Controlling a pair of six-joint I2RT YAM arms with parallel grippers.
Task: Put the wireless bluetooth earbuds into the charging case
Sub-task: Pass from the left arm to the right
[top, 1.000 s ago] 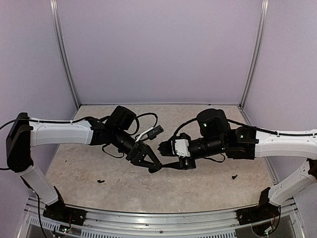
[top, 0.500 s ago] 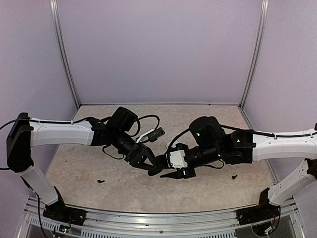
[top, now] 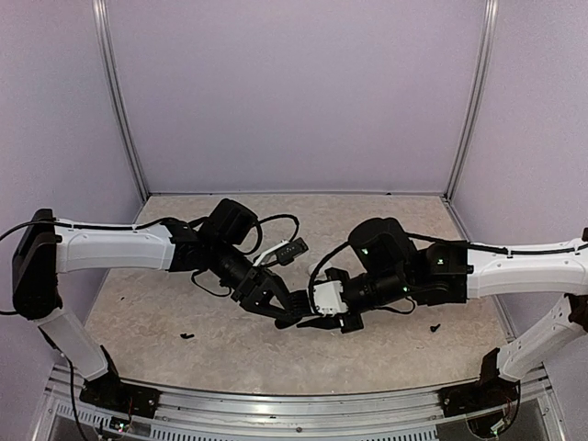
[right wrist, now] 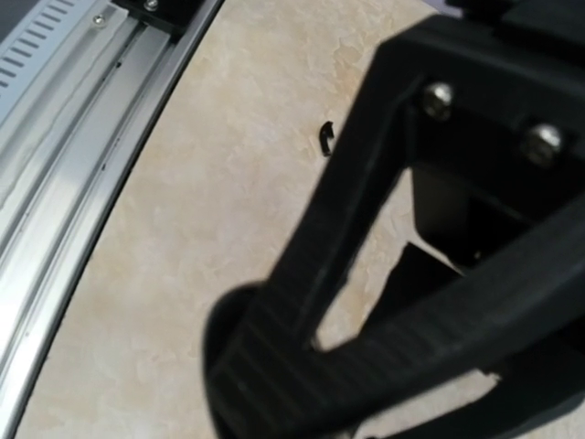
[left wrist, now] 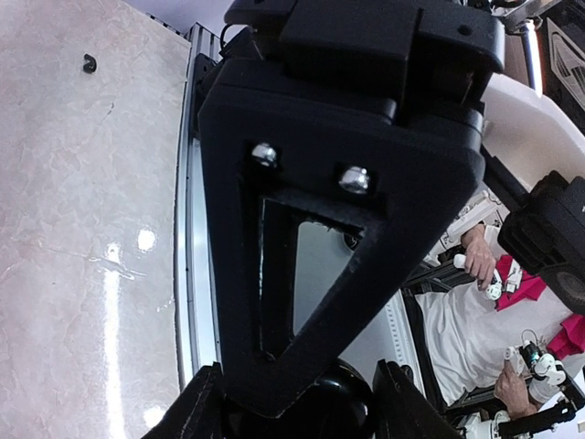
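left gripper [top: 280, 310]: well above mid-table, tip against right gripper [top: 312, 320]; grip unreadable | right gripper: grip unreadable too | case, buds: hidden, place unknown | black bit [top: 186, 336] on table [top: 395, 358], well left of grippers

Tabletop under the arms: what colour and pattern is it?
The flat tabletop is beige, faintly marbled; clearest in right wrist view.

I've got both arms meeting over the middle of the table [top: 367, 225]: left gripper [top: 285, 315] just left of right gripper [top: 310, 322], tips possibly touching. On the table, left loose bit [top: 187, 336] lies front-left of them, right loose bit [top: 435, 327] to their right.
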